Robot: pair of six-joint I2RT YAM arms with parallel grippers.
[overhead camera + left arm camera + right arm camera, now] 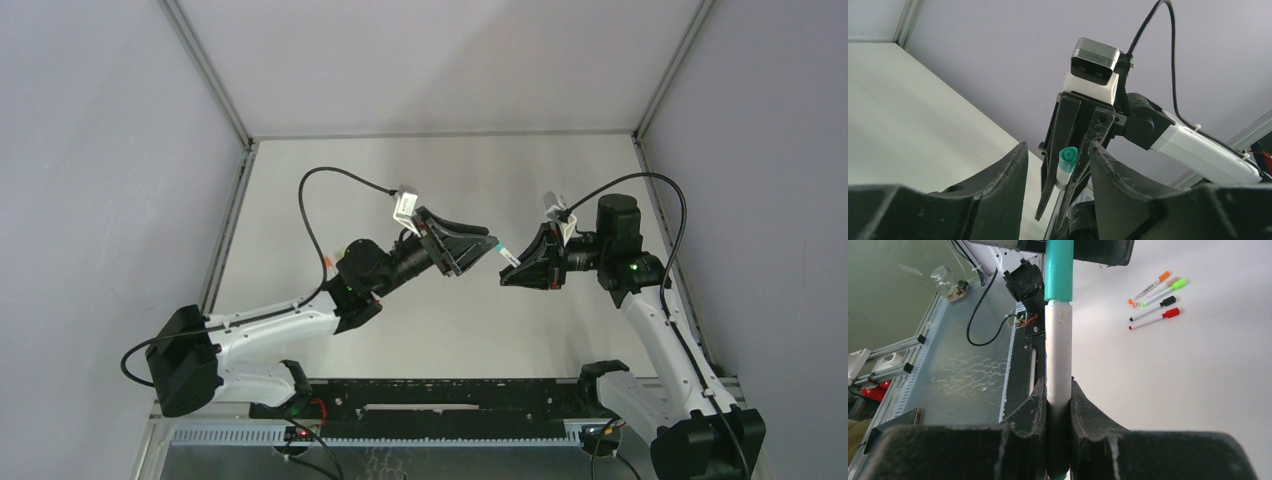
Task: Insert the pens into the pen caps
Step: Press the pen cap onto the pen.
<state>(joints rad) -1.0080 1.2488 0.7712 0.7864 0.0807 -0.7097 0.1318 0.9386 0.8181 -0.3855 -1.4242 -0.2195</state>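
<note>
Teal pen (pixel 1058 340): white barrel, up in the air between the two arms, above the table (pixel 1198 400).
Long axis: runs straight out of the right gripper (pixel 1058 390) toward the left gripper (pixel 483 250); from above it slants up and to the left.
Teal cap (pixel 1067 156): sits on the barrel's far end, facing the left wrist camera head-on.
Right gripper: clamped tight on the barrel, both fingers pressing it.
Left gripper: jaws apart, with the cap end showing in the gap and neither finger seen touching it.
Other pens: orange (pixel 1148 288), green (pixel 1162 292), black (pixel 1152 310) and red (pixel 1154 320) lie capped, side by side and near parallel on the table, well apart from the grippers.
Beyond the table edge: glass jar (pixel 943 281), black cable (pixel 979 315).
</note>
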